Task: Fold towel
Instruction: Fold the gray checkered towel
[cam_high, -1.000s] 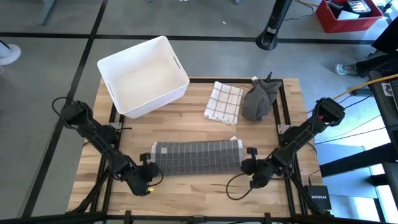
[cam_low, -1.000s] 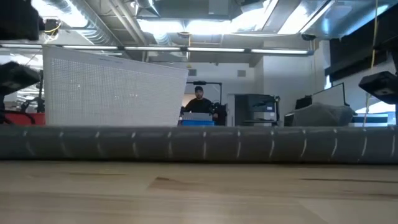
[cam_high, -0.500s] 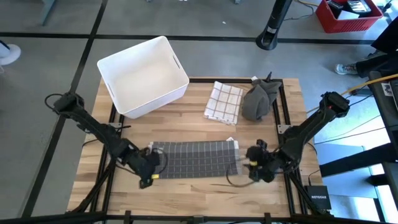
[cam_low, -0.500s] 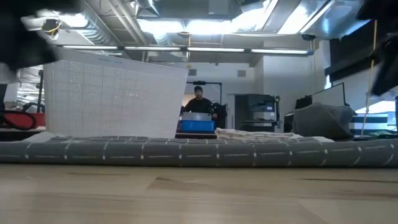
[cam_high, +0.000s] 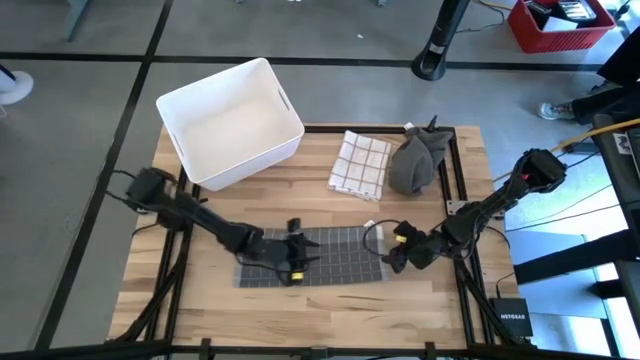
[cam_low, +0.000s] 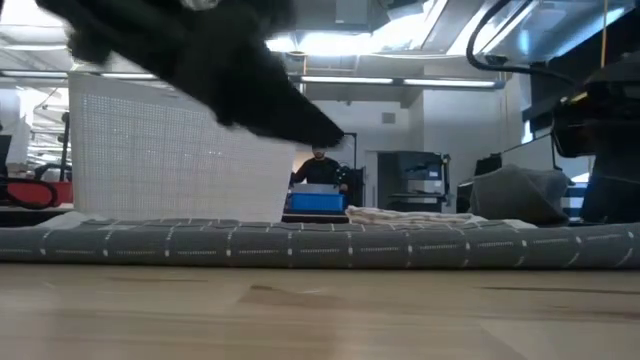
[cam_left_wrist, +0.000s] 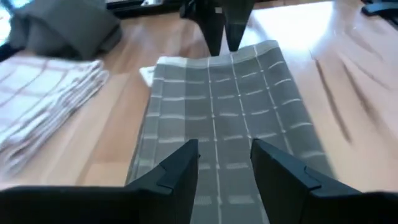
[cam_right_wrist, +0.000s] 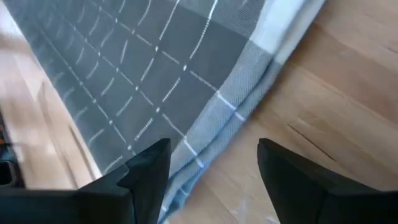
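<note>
The grey checked towel (cam_high: 340, 258) lies flat on the wooden table as a long folded strip (cam_low: 300, 243). My left gripper (cam_high: 305, 255) hangs over the strip's middle, pointing toward the table's right edge. It is open, and the towel (cam_left_wrist: 230, 106) shows between and ahead of its fingers. My right gripper (cam_high: 383, 255) stands at the towel's right end, open, with the layered edge (cam_right_wrist: 249, 93) below the gap. I cannot tell whether either one touches the cloth.
A white bin (cam_high: 230, 120) stands at the far left. A folded white checked cloth (cam_high: 358, 163) and a bunched dark grey cloth (cam_high: 415, 158) lie at the far right. Bare wood runs along the near edge (cam_high: 320, 310). A person (cam_low: 320, 160) stands in the room behind.
The towel, standing higher in the low view a second ago, has sunk flat onto the table. My left gripper has swung from the towel's near left corner toward the right, over its middle. My right gripper has shifted a little toward the towel's right end and rolled.
</note>
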